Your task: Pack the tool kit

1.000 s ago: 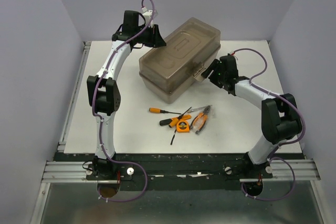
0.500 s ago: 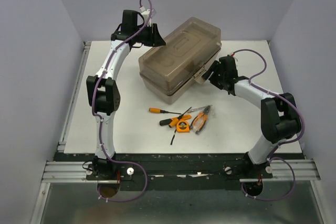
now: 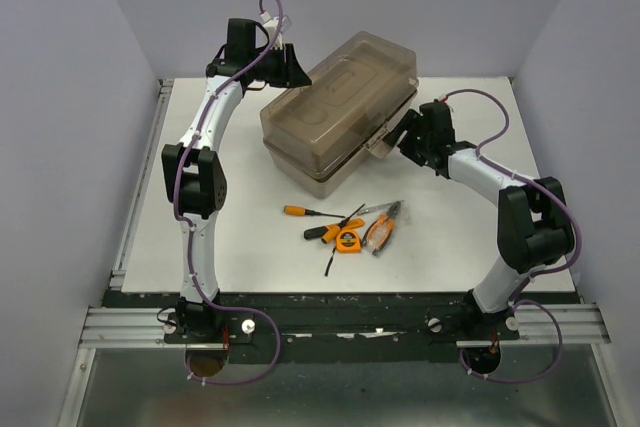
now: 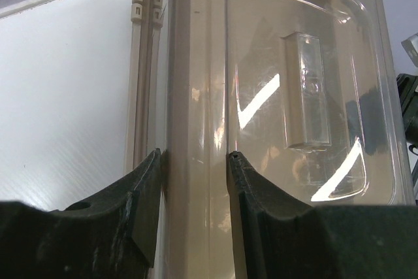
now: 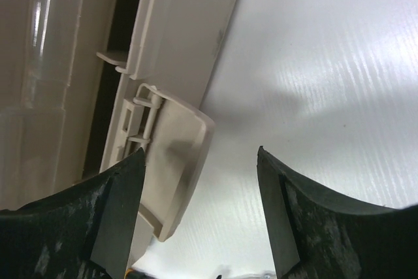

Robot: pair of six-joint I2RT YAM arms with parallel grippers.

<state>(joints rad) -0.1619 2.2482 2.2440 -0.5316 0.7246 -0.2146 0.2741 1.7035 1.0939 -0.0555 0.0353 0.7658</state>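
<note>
The beige toolbox [image 3: 335, 117] with a smoky brown lid [image 4: 300, 63] stands at the back middle of the table. My left gripper [image 3: 290, 65] is at the box's back left corner, and in the left wrist view it [image 4: 194, 156] is shut on the lid's rim [image 4: 196, 83]. My right gripper [image 3: 402, 137] is open at the front right side, and the loose beige latch [image 5: 173, 161] lies by its left finger. A dark gap shows between lid and base. An orange screwdriver [image 3: 300, 211], a tape measure [image 3: 347, 240] and pliers [image 3: 382, 227] lie on the table in front.
A black-handled screwdriver [image 3: 322, 231] and a thin black tool [image 3: 329, 262] lie among the hand tools. A metal rail [image 3: 140, 187] runs along the table's left edge. Purple walls close in the left, back and right.
My left gripper has moved a little left with the lid's rim, and the box top has shifted with it. My right gripper has opened a little more.
</note>
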